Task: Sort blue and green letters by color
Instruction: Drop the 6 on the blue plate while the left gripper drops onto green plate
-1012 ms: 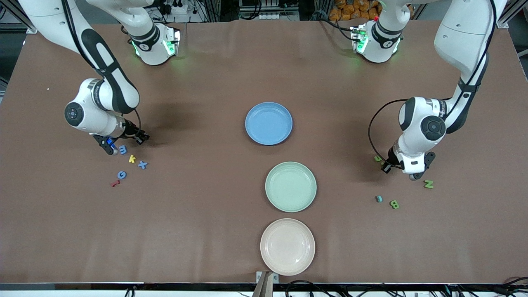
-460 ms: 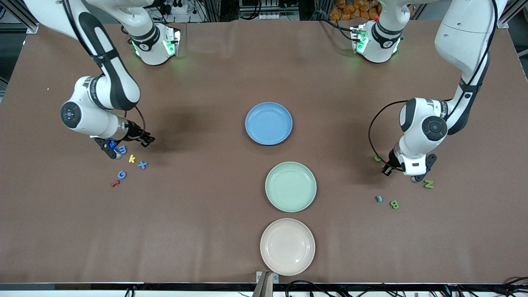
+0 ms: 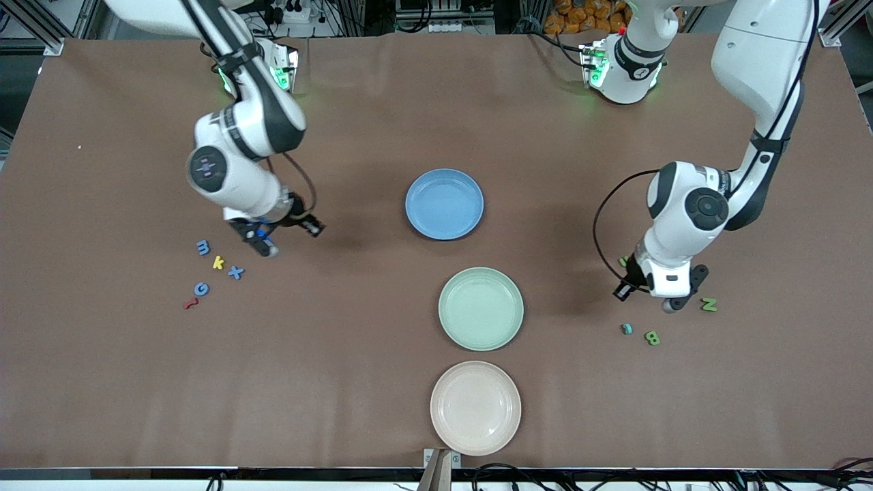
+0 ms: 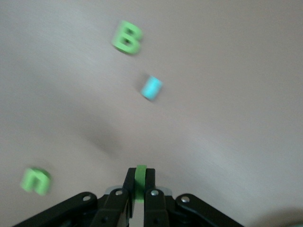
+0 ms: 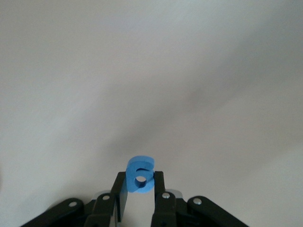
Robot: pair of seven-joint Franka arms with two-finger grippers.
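My right gripper (image 3: 264, 244) is shut on the blue 9 (image 5: 142, 165) and holds it over bare table between the blue letters and the blue plate (image 3: 444, 204). Blue m (image 3: 202, 247), x (image 3: 236, 273) and G (image 3: 201, 288) lie at the right arm's end. My left gripper (image 3: 670, 301) is shut on a green letter (image 4: 140, 184) seen edge-on, held well above the table. Green N (image 3: 708, 304) and B (image 3: 653, 337) lie close by. Another green bit (image 3: 623, 261) shows beside the wrist cable. The green plate (image 3: 481, 308) is empty.
A yellow k (image 3: 218, 262) and a red squiggle (image 3: 190, 304) lie among the blue letters. A small teal piece (image 3: 626, 329) lies next to the B. An empty beige plate (image 3: 475, 408) stands nearest the front camera, in line with the other two plates.
My right gripper has lifted away from the blue letters and swung toward the blue plate with the 9. My left gripper has shifted slightly toward the green plate.
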